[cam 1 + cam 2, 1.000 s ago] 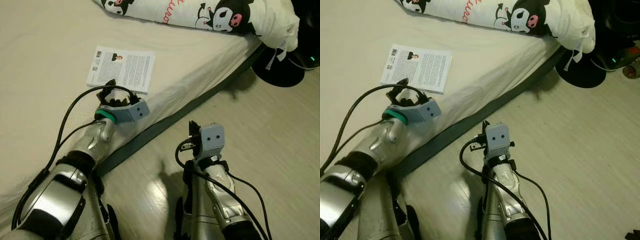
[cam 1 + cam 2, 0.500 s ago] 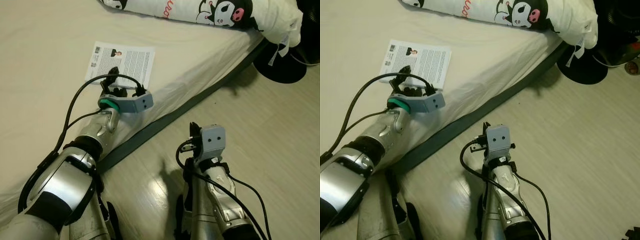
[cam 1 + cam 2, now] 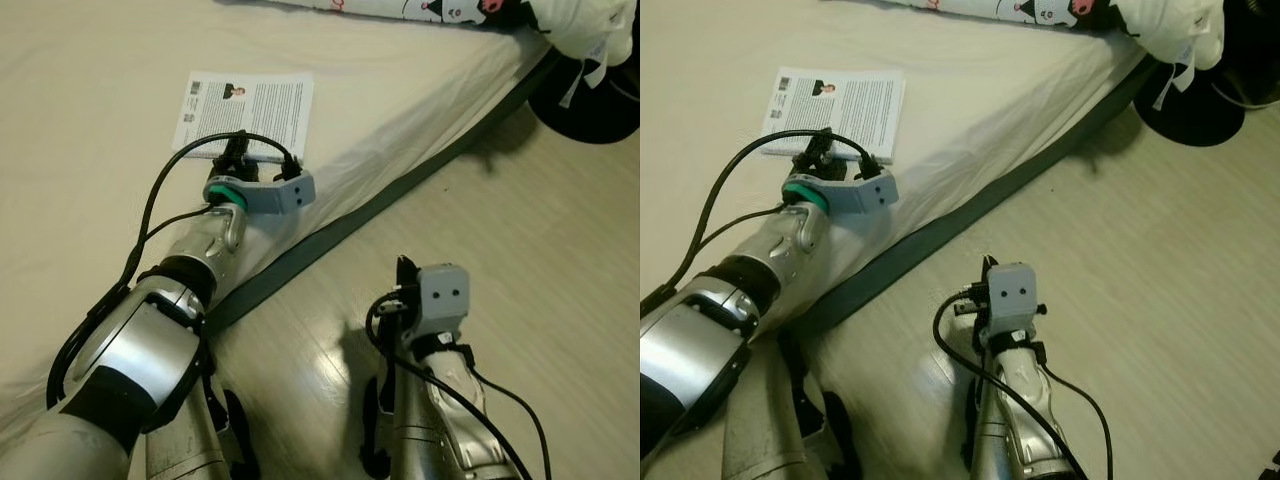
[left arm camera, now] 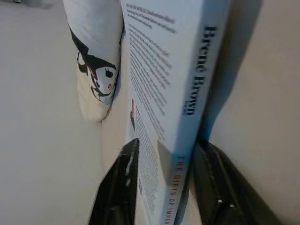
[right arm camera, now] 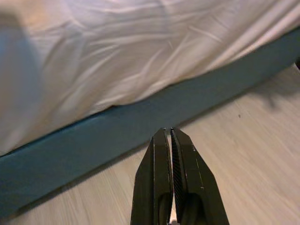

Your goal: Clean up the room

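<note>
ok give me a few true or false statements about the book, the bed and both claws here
1. The book lies flat on the bed. True.
2. The left claw straddles the book's spine edge, one finger on each side. True.
3. The right claw is wide open. False: its fingers are pressed together.
4. The right claw rests on the bed. False: it hangs over the wooden floor beside the bed.
5. The patterned pillow sits on top of the book. False: it lies apart, farther up the bed.
</note>
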{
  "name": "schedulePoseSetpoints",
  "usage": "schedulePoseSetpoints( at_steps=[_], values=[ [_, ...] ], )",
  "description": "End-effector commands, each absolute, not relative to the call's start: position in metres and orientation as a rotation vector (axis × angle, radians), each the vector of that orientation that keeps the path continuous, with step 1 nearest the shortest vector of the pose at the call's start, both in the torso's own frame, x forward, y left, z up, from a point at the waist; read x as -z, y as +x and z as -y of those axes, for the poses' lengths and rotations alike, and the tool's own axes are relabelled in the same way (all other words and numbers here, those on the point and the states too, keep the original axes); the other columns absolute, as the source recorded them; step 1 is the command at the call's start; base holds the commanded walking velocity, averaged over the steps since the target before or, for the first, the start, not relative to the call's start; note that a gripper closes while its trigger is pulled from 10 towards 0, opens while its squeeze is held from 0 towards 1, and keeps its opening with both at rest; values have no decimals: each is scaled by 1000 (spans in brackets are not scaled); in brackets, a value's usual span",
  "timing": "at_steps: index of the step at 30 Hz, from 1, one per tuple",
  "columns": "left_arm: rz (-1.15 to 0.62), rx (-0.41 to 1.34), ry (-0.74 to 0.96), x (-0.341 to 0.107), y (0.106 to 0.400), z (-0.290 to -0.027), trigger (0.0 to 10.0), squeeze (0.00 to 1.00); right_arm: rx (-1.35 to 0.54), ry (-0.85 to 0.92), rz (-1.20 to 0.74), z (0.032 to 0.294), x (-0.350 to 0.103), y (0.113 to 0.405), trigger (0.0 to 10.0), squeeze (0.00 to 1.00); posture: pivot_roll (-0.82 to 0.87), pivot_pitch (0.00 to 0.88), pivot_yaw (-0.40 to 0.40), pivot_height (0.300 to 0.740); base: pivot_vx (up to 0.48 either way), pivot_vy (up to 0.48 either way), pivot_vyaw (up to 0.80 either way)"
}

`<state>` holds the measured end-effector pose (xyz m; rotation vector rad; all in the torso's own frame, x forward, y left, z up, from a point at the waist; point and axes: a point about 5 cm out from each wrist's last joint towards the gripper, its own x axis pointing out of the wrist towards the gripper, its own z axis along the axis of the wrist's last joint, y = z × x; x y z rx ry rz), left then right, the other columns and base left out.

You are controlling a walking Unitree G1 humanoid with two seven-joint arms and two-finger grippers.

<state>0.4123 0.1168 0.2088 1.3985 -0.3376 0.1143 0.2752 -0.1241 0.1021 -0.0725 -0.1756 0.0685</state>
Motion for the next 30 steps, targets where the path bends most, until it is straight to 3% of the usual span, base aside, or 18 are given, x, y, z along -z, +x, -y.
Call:
schedulePoseSetpoints(
  at_steps=[1, 10, 16, 19, 20, 21, 23, 26, 28, 30],
  values=[
    [343, -118, 1390, -206, 411, -115, 0, 0, -51, -72, 138, 126, -93, 268, 10000, 0, -149, 434, 121, 420, 0, 0, 0],
    [381, -155, 1326, -215, 412, -110, 0, 0, -35, -74, 133, 128, -96, 268, 10000, 0, -151, 419, 119, 420, 0, 0, 0],
    [404, -193, 1296, -219, 412, -115, 0, 0, -34, -77, 137, 128, -97, 271, 10000, 0, -145, 402, 111, 420, 0, 0, 0],
    [466, -242, 1204, -230, 411, -124, 0, 0, -38, -81, 148, 129, -99, 275, 10000, 0, -141, 364, 98, 420, 0, 0, 0],
    [520, -247, 1132, -238, 410, -129, 10000, 0, -38, -81, 157, 130, -101, 278, 10000, 0, -135, 339, 85, 420, 0, 0, 0],
    [520, -247, 1132, -238, 410, -129, 10000, 0, -38, -81, 157, 130, -101, 278, 10000, 0, -135, 339, 85, 420, 0, 0, 0],
    [618, -266, 933, -260, 402, -149, 10000, 0, -38, -85, 180, 134, -108, 285, 10000, 0, -115, 299, 67, 420, 0, 0, 0],
    [613, -292, 789, -273, 396, -166, 10000, 0, -41, -88, 188, 136, -111, 288, 10000, 0, -97, 279, 55, 420, 0, 0, 0],
    [561, -333, 583, -292, 384, -201, 10000, 0, -52, -93, 196, 138, -114, 295, 10000, 0, -73, 250, 36, 420, 0, 0, 0],
    [544, -346, 545, -296, 380, -211, 10000, 0, -56, -94, 197, 138, -114, 297, 10000, 0, -70, 246, 33, 420, 0, 0, 0]
  ],
)
